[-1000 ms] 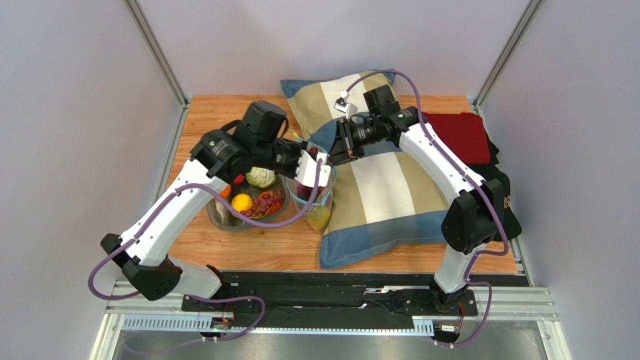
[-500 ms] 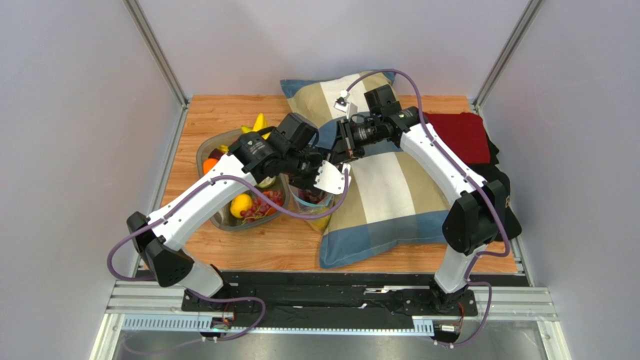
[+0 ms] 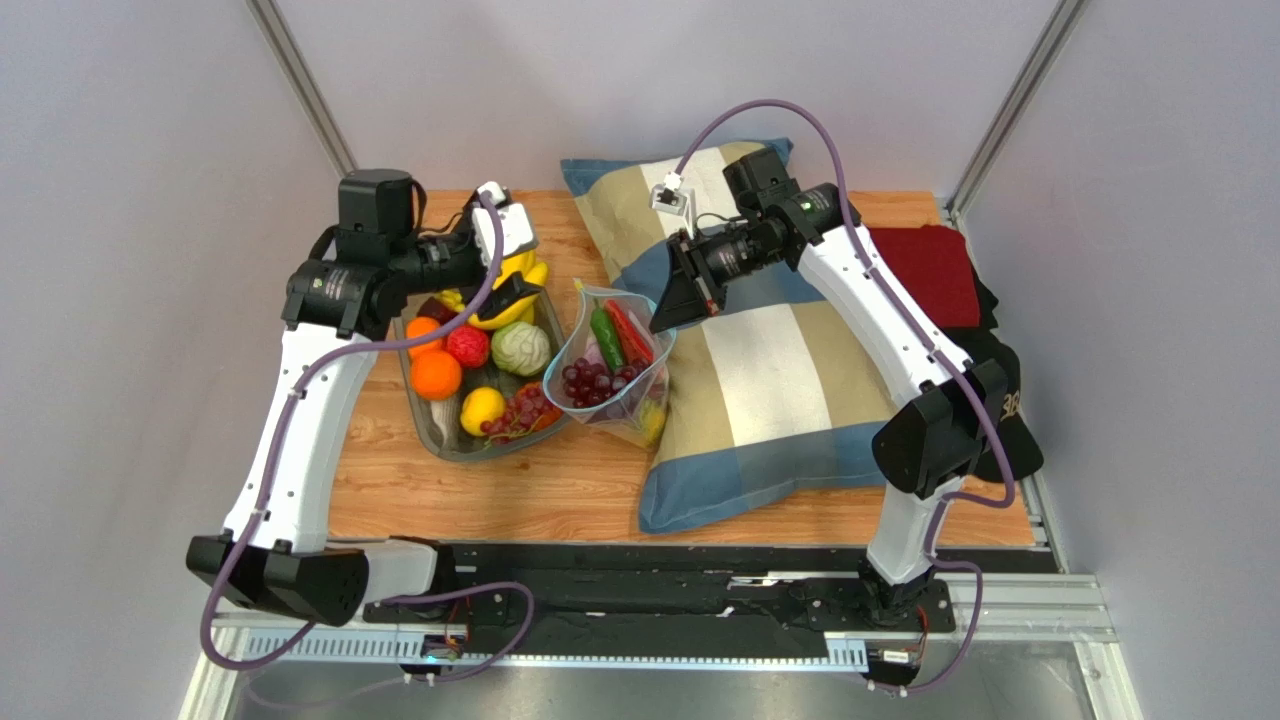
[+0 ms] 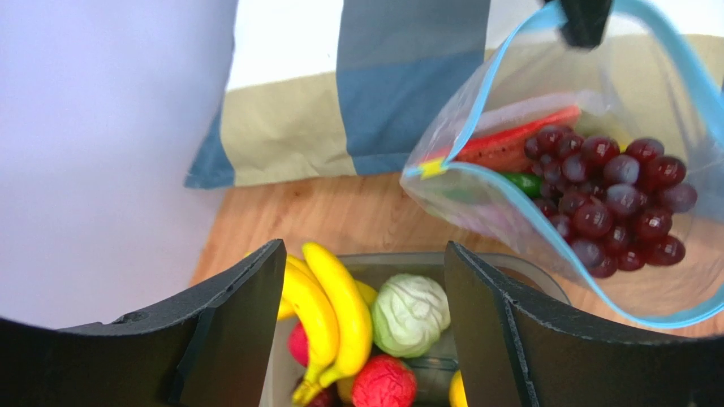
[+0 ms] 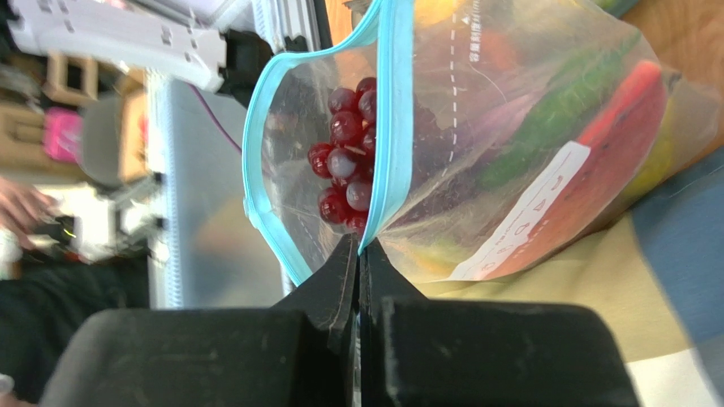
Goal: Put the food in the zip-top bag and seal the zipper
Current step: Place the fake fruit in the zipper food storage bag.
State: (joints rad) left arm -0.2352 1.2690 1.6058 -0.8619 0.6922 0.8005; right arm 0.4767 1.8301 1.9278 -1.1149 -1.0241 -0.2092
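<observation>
– how far along?
– grapes [image 4: 612,199] already lie in the zip-top bag [image 3: 609,368], its rim clamped between the right gripper [image 5: 359,250] fingers
– what's left?
– banana [image 4: 336,305] and cabbage [image 4: 410,314] just below the left gripper [image 4: 365,271], fingers apart and empty; zipper [image 5: 395,127] unsealed

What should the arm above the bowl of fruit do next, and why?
Probably lower the open left end effector onto the bananas right beneath it and close. A cabbage waits in the dish too, while the right end effector pinches the zipper of the zip-top bag, holding its mouth open, with grapes already inside.
</observation>
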